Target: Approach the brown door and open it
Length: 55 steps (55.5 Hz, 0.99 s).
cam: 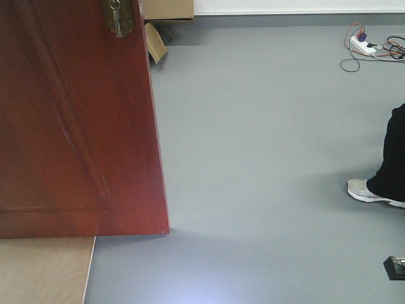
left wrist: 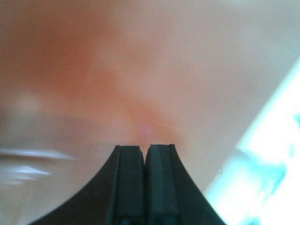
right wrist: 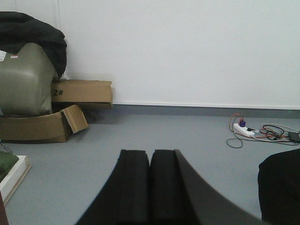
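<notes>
1. I found the brown door (cam: 76,120) filling the front view's left, standing ajar, with a key (cam: 115,9) in its brass lock plate (cam: 119,18).
2. Left gripper (left wrist: 144,152): jaws pressed together, empty, close against a blurred reddish surface.
3. Right gripper (right wrist: 150,157): jaws together, empty, facing cardboard boxes (right wrist: 70,105).

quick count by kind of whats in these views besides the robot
door: 1
key in the door's lock: 1
cardboard boxes: 2
power strip: 1
olive bag: 1
black jacket: 1
person: 1
total: 8
</notes>
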Tool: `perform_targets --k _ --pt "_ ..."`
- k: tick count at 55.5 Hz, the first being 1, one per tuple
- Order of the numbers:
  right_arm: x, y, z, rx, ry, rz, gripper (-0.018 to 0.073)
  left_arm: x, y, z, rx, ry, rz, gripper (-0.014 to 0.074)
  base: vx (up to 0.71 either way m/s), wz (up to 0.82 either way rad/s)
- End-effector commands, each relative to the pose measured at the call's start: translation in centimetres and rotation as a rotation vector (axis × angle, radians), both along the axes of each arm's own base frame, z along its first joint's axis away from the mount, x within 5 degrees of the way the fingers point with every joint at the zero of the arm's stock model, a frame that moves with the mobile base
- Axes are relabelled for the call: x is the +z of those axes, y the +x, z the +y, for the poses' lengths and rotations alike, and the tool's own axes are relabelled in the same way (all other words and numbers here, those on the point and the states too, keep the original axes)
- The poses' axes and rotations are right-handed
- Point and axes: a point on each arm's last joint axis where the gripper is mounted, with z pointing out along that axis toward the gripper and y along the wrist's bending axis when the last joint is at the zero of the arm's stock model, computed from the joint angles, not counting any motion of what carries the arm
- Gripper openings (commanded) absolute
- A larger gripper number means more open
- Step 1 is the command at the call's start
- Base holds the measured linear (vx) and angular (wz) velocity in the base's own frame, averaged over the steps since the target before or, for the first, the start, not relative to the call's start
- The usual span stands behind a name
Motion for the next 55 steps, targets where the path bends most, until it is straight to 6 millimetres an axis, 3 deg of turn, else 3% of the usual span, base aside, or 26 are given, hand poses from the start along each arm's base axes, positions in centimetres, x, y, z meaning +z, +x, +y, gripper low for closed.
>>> perform_targets --k 1,9,17,28,37,46,55 --pt "0.6 0.0 0.0 0.0 -0.009 -0.085 0.0 1.7 -3.8 0.0 0.084 -0.002 -0.046 -0.0003 0.0 0.0" --pt "0.6 0.0 0.0 0.0 -0.009 -0.085 0.0 -1.6 -8.2 0.6 0.247 0.026 -0.026 -0.0003 0.0 0.0" --pt "0.6 0.0 0.0 0.0 -0.009 -0.085 0.0 -5.3 -14.7 0.7 0.375 0.076 -0.052 -0.0003 0.0 0.0" --pt "0.6 0.0 0.0 0.0 -0.009 -0.085 0.0 -10.0 -23.0 0.8 0.536 0.176 -0.179 -0.0003 0.0 0.0" --pt "0.6 0.0 0.0 0.0 -0.009 -0.085 0.0 -14.4 -28.6 0.5 0.619 0.222 -0.31 -0.0003 0.0 0.0" --pt "0.6 0.0 0.0 0.0 -0.009 -0.085 0.0 -18.5 -31.3 0.2 0.648 0.299 -0.412 -0.0003 0.0 0.0" --pt "0.6 0.0 0.0 0.0 -0.009 -0.085 0.0 -21.7 -31.1 0.0 0.594 0.322 -0.352 -0.0003 0.0 0.0"
